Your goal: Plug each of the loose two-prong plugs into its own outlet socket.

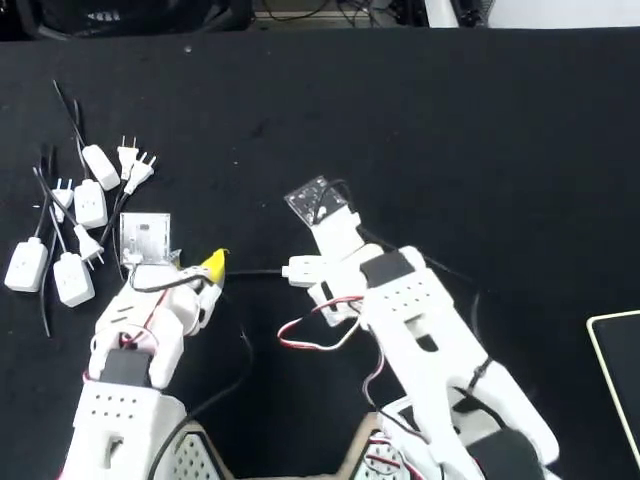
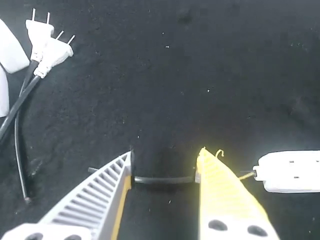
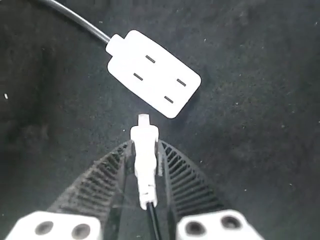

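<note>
High view: on the black cloth-covered table, a huddle of white plastic outlet blocks and loose plugs lies at the left. Their thin black cords are hard to follow against the cloth. The left gripper sits just beside the huddle, one of its jaws yellow. A small white rectangular outlet socket lies by the right arm's wrist; that arm's dark jaws are hard to make out here. A pale-rimmed dark slab is cut off at the table's edge.

Left wrist view: the ribbed white and yellow jaws stand apart. A dark cord seems to cross between them, barely distinct. Two white two-prong plugs lie touching. The socket is partly cut off.

Right wrist view: the right gripper, ribbed and black, is clamped on a slim white plug. Its prongs are not discernible, and it sits just short of the four-slotted socket.
</note>
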